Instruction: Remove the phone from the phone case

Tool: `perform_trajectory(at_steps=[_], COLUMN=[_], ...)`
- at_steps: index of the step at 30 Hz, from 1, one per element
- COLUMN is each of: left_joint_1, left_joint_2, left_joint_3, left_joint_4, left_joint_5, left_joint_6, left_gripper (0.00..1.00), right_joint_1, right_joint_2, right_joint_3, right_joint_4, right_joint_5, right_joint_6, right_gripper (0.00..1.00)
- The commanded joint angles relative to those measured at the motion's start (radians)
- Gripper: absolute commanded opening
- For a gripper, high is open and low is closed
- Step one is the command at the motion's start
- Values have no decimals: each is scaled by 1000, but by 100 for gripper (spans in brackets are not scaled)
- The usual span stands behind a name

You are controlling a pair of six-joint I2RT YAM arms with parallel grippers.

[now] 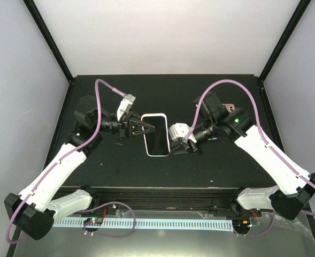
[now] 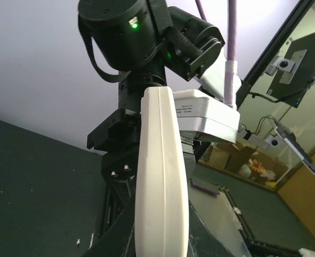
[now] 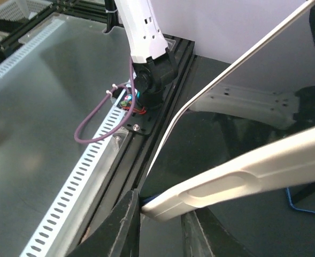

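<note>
Found left gripper (image 1: 145,128) closed on case (image 2: 160,176) edge, right gripper (image 1: 178,150) astride the near corner, clamped or not impossible to tell. Saw phone (image 1: 157,136) held up above mid-surface (image 1: 221,168), still in case. Judged best to pin with left and peel the corner slowly with right, no yanking.

The top camera looks steeply down from above and behind the bases, far enough back to take in the whole table (image 1: 210,166), both arms and the phone case (image 1: 156,134) above its middle. The left wrist camera sits low and very near the phone case (image 2: 160,182), facing along its edge to the right arm (image 2: 136,48). The right wrist camera, as near, faces back over the phone case (image 3: 237,171) toward the left arm (image 3: 144,37) and the slotted rail (image 3: 77,182) at the near edge. All three share the phone case, and each wrist view shares the opposite arm with the top view.
</note>
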Motion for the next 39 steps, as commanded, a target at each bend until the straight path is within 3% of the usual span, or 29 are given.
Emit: perform_trajectory(at_steps=[1, 10, 20, 24, 32, 36, 39], left_joint_1=[-11, -12, -13, -13, -21, -30, -41], left_joint_2=[-1, 24, 13, 1, -7, -3, 14], left_joint_3=[56, 39, 42, 32, 28, 21, 27], left_joint_4=[44, 124, 129, 124, 116, 95, 88], left_joint_5=[53, 67, 80, 81, 99, 83, 85], left_joint_6=[-152, -214, -243, -242, -240, -235, -237], left_gripper=[2, 2, 2, 2, 2, 2, 2], right_joint_1=[10, 10, -17, -52, -58, -59, -58], right_joint_2=[15, 11, 8, 11, 17, 35, 74], right_joint_3=[27, 26, -57, -32, -23, -6, 51], right_joint_4=[73, 117, 308, 249, 214, 167, 113], right_joint_5=[117, 160, 211, 152, 255, 266, 275], right_joint_6=[-108, -66, 49, 0, -60, -127, -157], right_gripper=[21, 21, 19, 20, 22, 33, 34])
